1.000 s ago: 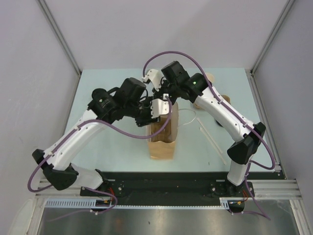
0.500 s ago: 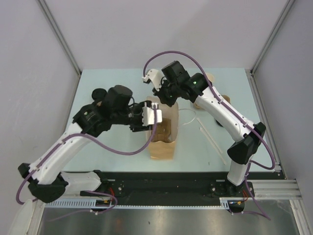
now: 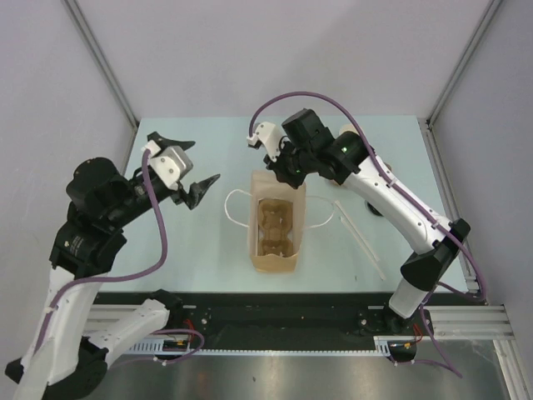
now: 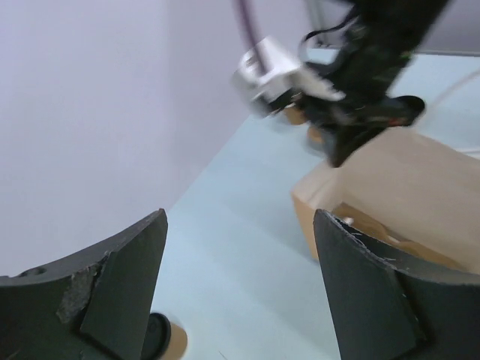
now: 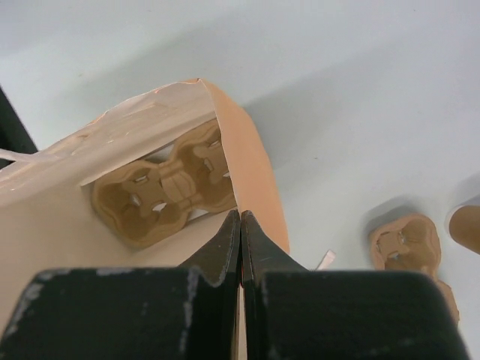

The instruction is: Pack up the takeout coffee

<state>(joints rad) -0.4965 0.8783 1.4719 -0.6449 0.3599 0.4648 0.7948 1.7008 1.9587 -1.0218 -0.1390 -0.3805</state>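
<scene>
Right, the paper bag (image 3: 276, 262) stands open in the middle of the bench (image 3: 187, 250), white handles (image 3: 234, 208) flopped out to either side. From above you look straight down onto a cup carrier (image 3: 275, 225) lying in its bottom.

The right pincer (image 5: 240, 222) is at the bag's far rim. The overhead view leaves the grip vague, but the wrist camera settles it: fingers pressed tight together with the paper edge nipped between them.

The left pincer (image 3: 206, 161) hangs high, well off to the bag's left, fingers spread wide with nothing between them.

Now the coffee. The overhead view shows little of the cups, because the arms lie across them. The left wrist camera picks up a lidded cup (image 4: 166, 339), black top on a kraft body, down on the bench to the bag's left. It sits low in the frame, half behind a finger.

The right wrist camera catches a spare carrier (image 5: 405, 244) on the bench beside the bag. Just past it, cut by the frame edge, is the kraft curve of a second cup (image 5: 466, 229). Both cups are outside the bag.

A thin white stick (image 3: 360, 236) lies on the bench to the bag's right, clear of the right arm.
</scene>
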